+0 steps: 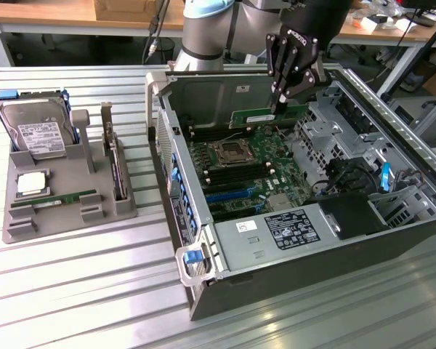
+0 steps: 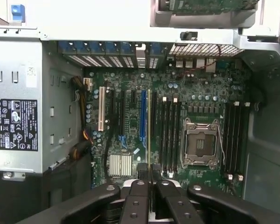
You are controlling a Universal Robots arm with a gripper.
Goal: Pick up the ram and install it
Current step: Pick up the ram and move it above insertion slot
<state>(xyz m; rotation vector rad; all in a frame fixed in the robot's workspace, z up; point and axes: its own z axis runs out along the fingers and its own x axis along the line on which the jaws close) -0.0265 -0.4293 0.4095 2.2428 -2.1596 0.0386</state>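
Observation:
My gripper [image 1: 282,98] hangs over the far side of the open computer case [image 1: 203,251], shut on the ram [image 1: 265,115], a long thin green stick with a white sticker that juts toward the exterior view's left. In the wrist view the ram [image 2: 149,126] shows edge-on as a thin line running out from between the black fingers [image 2: 141,186] of the gripper [image 2: 149,169]. It hovers above the motherboard [image 2: 126,135], over the black memory slots [image 2: 170,133] beside the empty processor socket [image 2: 200,142].
On the exterior view's left a grey holder [image 1: 18,225] carries a hard drive [image 1: 36,131], a square silver chip [image 1: 30,183], an upright card [image 1: 115,156] and another green stick [image 1: 54,200]. The case's metal walls, drive cage [image 1: 341,120] and cables [image 1: 341,178] surround the board.

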